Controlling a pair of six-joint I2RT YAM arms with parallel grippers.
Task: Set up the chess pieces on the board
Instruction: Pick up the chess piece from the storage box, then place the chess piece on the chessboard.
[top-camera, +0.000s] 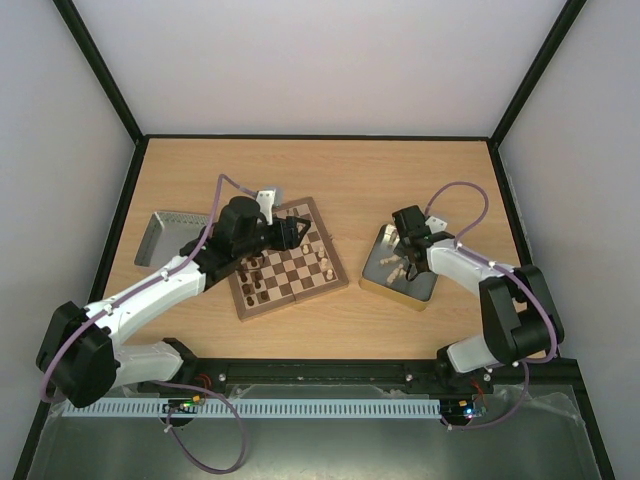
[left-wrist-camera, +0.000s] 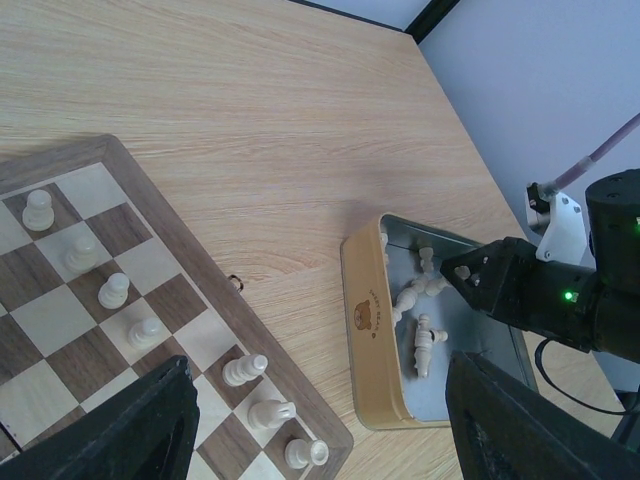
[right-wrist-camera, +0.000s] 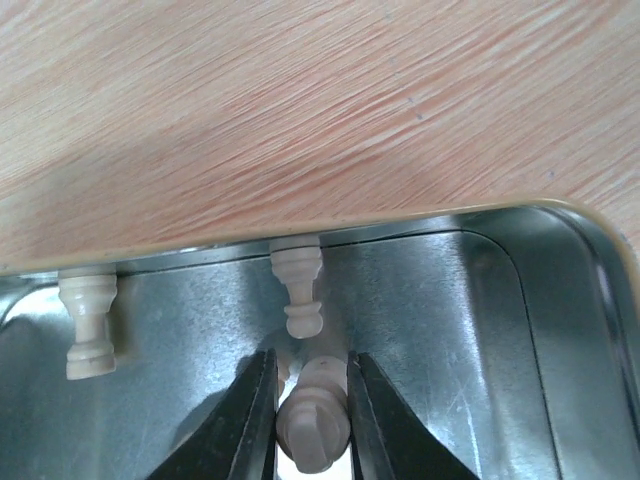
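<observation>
A cream chess piece (right-wrist-camera: 312, 425) lies in the metal tin (right-wrist-camera: 480, 330) to the right of the board (top-camera: 290, 303), pinched between the fingers of the right gripper (right-wrist-camera: 310, 360). Other loose cream pieces (right-wrist-camera: 300, 290) lie beside it. The left gripper (top-camera: 300, 233) hovers over the board's far edge, jaws spread and empty, above the standing pieces (left-wrist-camera: 115, 290).

A robot lab's test cell.
Blank white walls (top-camera: 320, 60) and black frame posts (top-camera: 99, 70) box in my wooden bench (top-camera: 400, 170).
</observation>
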